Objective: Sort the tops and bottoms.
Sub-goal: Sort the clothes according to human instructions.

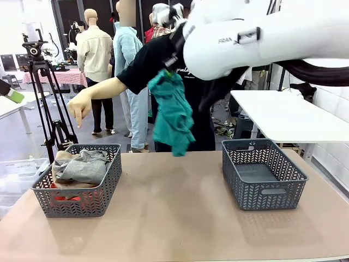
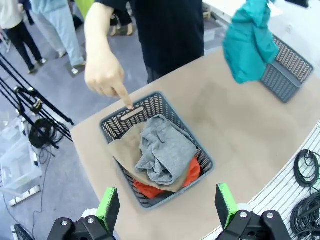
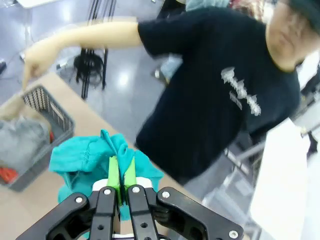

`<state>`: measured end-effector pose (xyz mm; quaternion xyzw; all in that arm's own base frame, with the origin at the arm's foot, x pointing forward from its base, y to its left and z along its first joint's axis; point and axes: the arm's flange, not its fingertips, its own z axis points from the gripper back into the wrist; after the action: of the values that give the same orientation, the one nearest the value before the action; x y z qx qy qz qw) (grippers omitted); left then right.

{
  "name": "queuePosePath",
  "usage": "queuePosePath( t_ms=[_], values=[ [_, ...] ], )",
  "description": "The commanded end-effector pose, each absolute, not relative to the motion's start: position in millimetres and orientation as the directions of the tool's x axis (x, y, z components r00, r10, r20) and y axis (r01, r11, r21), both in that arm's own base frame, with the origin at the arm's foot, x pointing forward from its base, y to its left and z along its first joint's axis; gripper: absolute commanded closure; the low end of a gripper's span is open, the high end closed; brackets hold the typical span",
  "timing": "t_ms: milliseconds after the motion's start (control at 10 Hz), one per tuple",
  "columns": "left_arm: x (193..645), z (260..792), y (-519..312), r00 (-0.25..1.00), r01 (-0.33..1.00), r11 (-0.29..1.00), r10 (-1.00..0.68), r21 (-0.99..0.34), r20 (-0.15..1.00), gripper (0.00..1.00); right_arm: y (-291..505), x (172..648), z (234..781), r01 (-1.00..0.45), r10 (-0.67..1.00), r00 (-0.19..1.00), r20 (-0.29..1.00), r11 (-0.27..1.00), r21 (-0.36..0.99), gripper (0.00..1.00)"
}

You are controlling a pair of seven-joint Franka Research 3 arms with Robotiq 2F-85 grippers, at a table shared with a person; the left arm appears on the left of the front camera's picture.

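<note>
A teal top [image 1: 173,114] hangs in the air above the table's middle, also in the left wrist view [image 2: 249,45]. My right gripper [image 3: 121,176] is shut on the teal top [image 3: 85,157] and holds it up by its upper edge. In the left basket [image 1: 76,188] lie a grey top [image 1: 82,168], a tan top [image 2: 125,150] and an orange-red top [image 2: 192,172]. My left gripper [image 2: 169,202] stands open high up to the left of that basket [image 2: 114,125], nothing between its fingers. The person's hand [image 1: 80,108] points a finger down at the left basket's far rim.
A second grey basket [image 1: 263,172] stands empty at the table's right. A camera tripod [image 1: 46,103] stands beyond the left corner. A white table [image 1: 289,114] is at the back right. The person in black stands at the far edge.
</note>
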<state>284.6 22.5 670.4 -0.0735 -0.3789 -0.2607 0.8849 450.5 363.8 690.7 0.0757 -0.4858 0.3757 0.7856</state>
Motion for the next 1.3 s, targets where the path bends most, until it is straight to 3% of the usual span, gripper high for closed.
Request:
queuePosePath(
  t_ms=[0, 300, 500, 600, 1200],
  values=[
    [289.2, 670.0, 21.6, 0.585, 0.524, 0.849, -0.418, 0.069, 0.695, 0.0, 400.0, 471.7, 710.0, -0.721, 0.48, 0.081, 0.873, 0.633, -0.281, 1.0],
    [289.2, 670.0, 21.6, 0.585, 0.524, 0.849, -0.418, 0.069, 0.695, 0.0, 476.0, 486.9, 714.9, -0.802, 0.479, -0.034, 0.877, 0.51, -0.31, 1.0],
    [289.2, 670.0, 21.6, 0.585, 0.524, 0.849, -0.418, 0.069, 0.695, 0.0, 509.5, 503.7, 693.2, -0.875, 0.536, 0.0, 0.844, 0.409, -0.26, 1.0],
    [289.2, 670.0, 21.6, 0.585, 0.524, 0.849, -0.418, 0.069, 0.695, 0.0, 478.5, 471.8, 700.5, -0.799, 0.486, -0.009, 0.874, 0.522, -0.298, 1.0],
    [289.2, 670.0, 21.6, 0.585, 0.524, 0.849, -0.418, 0.069, 0.695, 0.0, 520.4, 495.6, 671.3, -0.834, 0.462, -0.021, 0.886, 0.481, -0.271, 1.0]
  ],
)
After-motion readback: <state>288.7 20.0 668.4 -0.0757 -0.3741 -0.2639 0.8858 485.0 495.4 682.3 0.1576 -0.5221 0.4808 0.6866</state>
